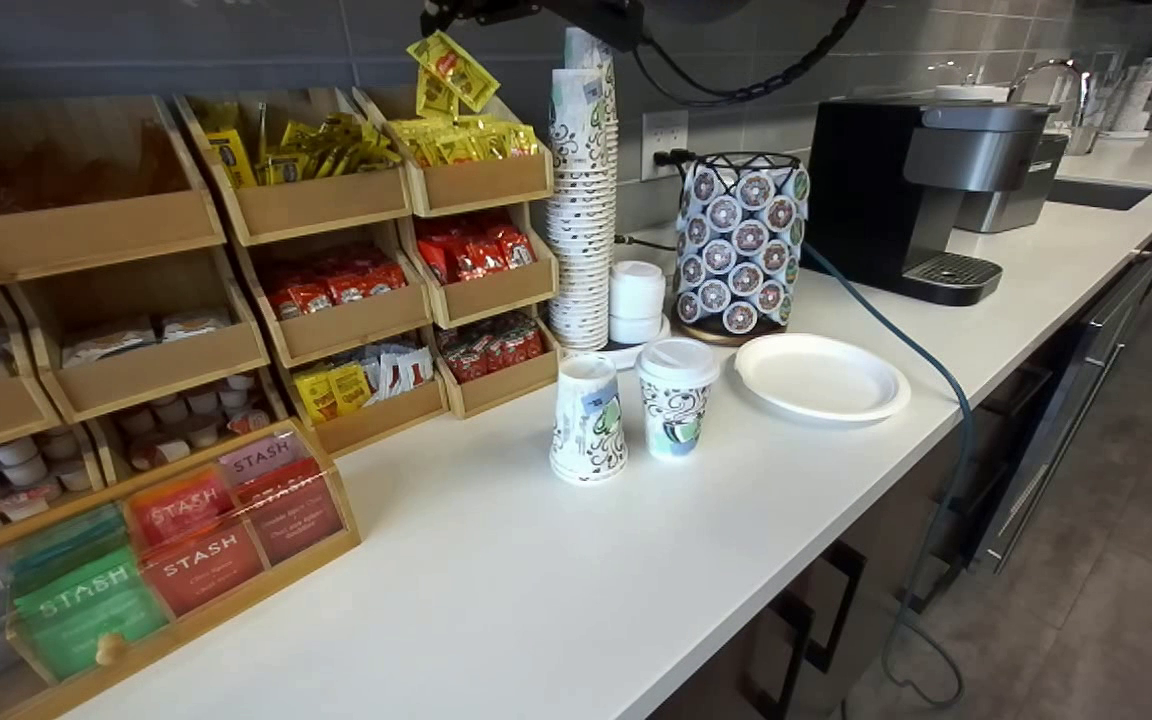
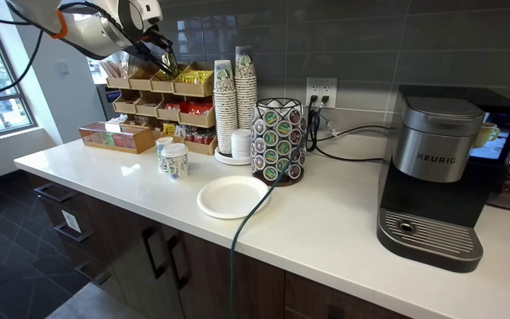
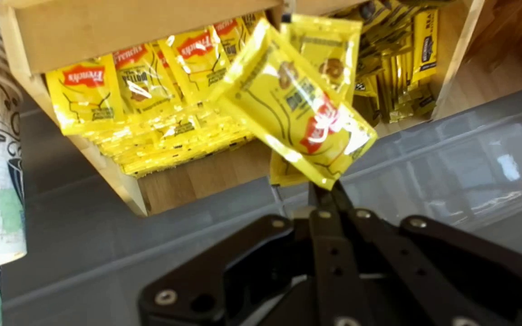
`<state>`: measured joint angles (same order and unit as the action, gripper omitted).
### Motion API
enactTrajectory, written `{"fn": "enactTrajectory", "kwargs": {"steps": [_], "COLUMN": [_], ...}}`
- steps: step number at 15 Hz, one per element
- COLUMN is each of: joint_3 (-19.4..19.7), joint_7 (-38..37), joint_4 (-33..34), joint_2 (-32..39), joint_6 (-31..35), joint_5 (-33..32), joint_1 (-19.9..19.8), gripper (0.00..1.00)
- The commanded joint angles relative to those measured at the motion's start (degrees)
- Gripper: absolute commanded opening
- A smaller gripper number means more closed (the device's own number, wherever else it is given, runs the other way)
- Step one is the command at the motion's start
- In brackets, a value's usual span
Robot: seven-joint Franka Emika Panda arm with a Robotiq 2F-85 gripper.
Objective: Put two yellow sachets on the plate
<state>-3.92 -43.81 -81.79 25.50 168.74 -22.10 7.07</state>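
Observation:
My gripper [image 3: 326, 192] is shut on two yellow sachets at the top of the wooden rack. The nearer held sachet [image 3: 295, 104] hangs tilted in front of the other held sachet [image 3: 329, 45], which is partly hidden behind it. In an exterior view, the held sachets [image 1: 461, 72] are above the top right bin, with the gripper [image 1: 433, 20] at the upper edge. The gripper [image 2: 168, 53] also shows in an exterior view. More yellow sachets [image 1: 471, 142] fill that bin. The plate [image 1: 821, 377] lies bare on the counter; it also shows in an exterior view [image 2: 232, 198].
Tall cup stacks [image 1: 581, 210] stand right beside the rack. Two groups of patterned cups [image 1: 678, 400] and a pod carousel [image 1: 741, 245] stand near the plate. A green cable [image 2: 255, 208] crosses the plate's edge. A coffee maker [image 2: 441, 133] stands farther along.

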Motion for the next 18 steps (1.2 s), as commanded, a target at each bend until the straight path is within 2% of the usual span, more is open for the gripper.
{"fn": "enactTrajectory", "kwargs": {"steps": [1,4,11,17,18], "joint_3": [-3.1,-4.8,-5.8,-7.1,-6.3], "joint_7": [1.1,2.1,3.3,7.3,6.9], "joint_4": [-8.5,-14.5,-28.3,-35.7,-36.8], "joint_2": [-4.8,-8.0,-15.8,-19.1,-19.7], "joint_6": [0.1,-1.2,-4.1,-5.1,-6.1], "joint_5": [3.1,4.7,7.9,15.3,14.6], "joint_1": [-2.6,-4.5,-8.2,-9.9,-9.7], "gripper": [0.0,0.0,0.0,0.0,0.0]}}
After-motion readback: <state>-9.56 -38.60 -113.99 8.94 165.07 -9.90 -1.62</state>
